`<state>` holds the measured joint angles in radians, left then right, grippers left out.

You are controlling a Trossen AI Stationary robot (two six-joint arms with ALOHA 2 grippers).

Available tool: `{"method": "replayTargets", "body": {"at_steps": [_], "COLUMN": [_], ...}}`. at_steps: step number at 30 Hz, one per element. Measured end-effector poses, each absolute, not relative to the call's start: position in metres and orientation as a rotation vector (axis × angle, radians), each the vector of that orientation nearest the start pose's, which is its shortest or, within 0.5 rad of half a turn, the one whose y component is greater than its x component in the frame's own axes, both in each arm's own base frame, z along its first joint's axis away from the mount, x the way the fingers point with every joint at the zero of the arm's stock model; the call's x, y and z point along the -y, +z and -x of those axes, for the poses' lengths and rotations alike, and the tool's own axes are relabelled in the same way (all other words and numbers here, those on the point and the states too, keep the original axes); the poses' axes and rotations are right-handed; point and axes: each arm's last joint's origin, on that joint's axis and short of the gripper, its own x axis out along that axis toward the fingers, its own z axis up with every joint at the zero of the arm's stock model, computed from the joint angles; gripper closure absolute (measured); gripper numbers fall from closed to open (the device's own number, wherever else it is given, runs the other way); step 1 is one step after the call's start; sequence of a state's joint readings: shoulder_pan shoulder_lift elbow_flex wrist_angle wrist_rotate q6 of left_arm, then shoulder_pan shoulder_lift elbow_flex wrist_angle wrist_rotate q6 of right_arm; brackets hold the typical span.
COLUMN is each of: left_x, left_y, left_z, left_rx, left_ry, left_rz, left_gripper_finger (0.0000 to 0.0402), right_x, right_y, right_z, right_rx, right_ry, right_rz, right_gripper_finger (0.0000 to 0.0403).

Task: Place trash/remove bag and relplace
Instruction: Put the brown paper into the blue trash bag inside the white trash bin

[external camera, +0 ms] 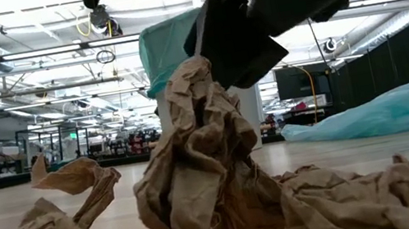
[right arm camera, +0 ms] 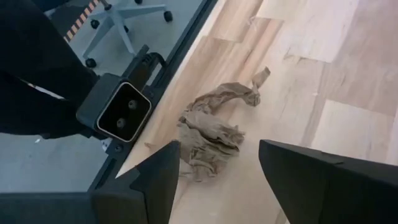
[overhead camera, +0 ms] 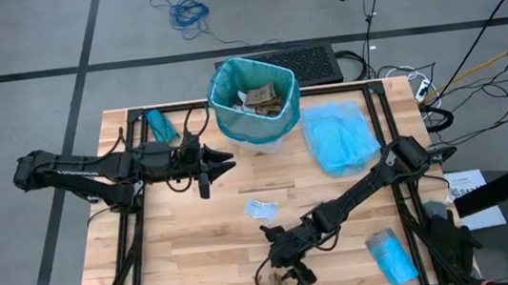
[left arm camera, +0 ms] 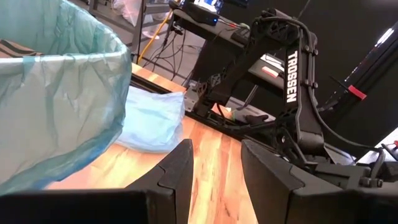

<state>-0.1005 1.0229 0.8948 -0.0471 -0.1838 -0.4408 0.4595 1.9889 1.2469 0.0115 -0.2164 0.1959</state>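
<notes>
my right gripper (overhead camera: 290, 271) is down low at the near edge of the table (overhead camera: 200, 254), with its fingers (right arm camera: 152, 177) wide apart and nothing in them. the crumpled brown paper (right arm camera: 211, 127) lies on the wood right by it, close to the edge. a white packet (overhead camera: 261, 208) lies near the middle. my left gripper (overhead camera: 223, 165) waits open beside the bin (overhead camera: 254, 99), which has a teal bag and some trash inside. a pale blue bag (overhead camera: 340, 137) lies past the bin.
</notes>
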Motion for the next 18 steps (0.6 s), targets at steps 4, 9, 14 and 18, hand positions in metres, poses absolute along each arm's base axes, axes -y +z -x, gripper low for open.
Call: {"method": "replayTargets", "body": {"at_steps": [4, 9, 14, 18], "left_x": [0.0188, 0.0204, 0.0214, 0.0214], "left_y": [0.3394, 0.3361, 0.3323, 0.3317], "left_z": [-0.2281, -0.2307, -0.2346, -0.2352], "left_rx": [-0.155, -0.175, -0.193, -0.194], "left_ry": [0.124, 0.125, 0.127, 0.129], "left_rz": [0.412, 0.408, 0.413, 0.424], "left_gripper_finger": [0.0270, 0.0270, 0.0270, 0.0270], "right_x": [-0.1930, -0.1901, -0.1897, -0.1921], "right_y": [0.1621, 0.1623, 0.1622, 0.1530], "right_z": [-0.3761, -0.3777, -0.3780, -0.3816], "right_rx": [-0.754, -0.750, -0.747, -0.737], "right_ry": [0.576, 0.569, 0.570, 0.577], "right_rz": [-0.092, -0.092, -0.085, -0.095], "right_gripper_finger": [0.0188, 0.0199, 0.0209, 0.0210]}}
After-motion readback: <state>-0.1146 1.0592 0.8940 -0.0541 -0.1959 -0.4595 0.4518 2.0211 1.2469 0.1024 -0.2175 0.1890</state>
